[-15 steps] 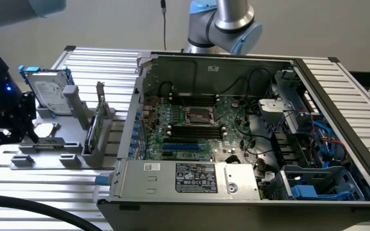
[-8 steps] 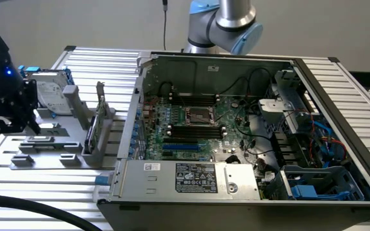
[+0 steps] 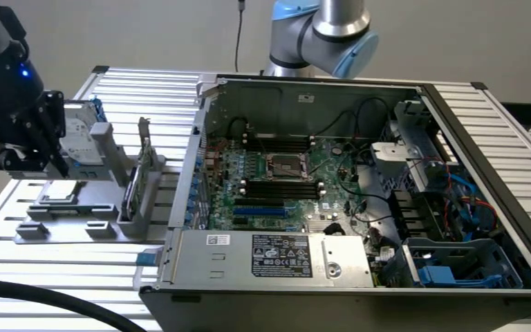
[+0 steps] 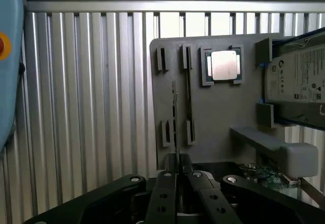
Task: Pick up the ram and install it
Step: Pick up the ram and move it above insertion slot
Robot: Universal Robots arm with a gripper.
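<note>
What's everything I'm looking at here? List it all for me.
computer case: one, grey, open, on the table
motherboard: one, green, inside the case
ram: two, dark green, one held in the gripper, one standing on edge in the holder
processor chip: one, silver-topped, flat on the holder
hard drive: one, silver with blue bracket, on the holder
holder: one, grey, beside the case, on the exterior view's left
table: one, silver, slatted, under everything
robot arm: one, silver and pale blue, behind the case
gripper: one, black, above the holder, shut on one ram

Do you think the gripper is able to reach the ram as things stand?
No reaching left to do: the gripper already holds one ram above the grey holder, and can't take the other as it is.
</note>
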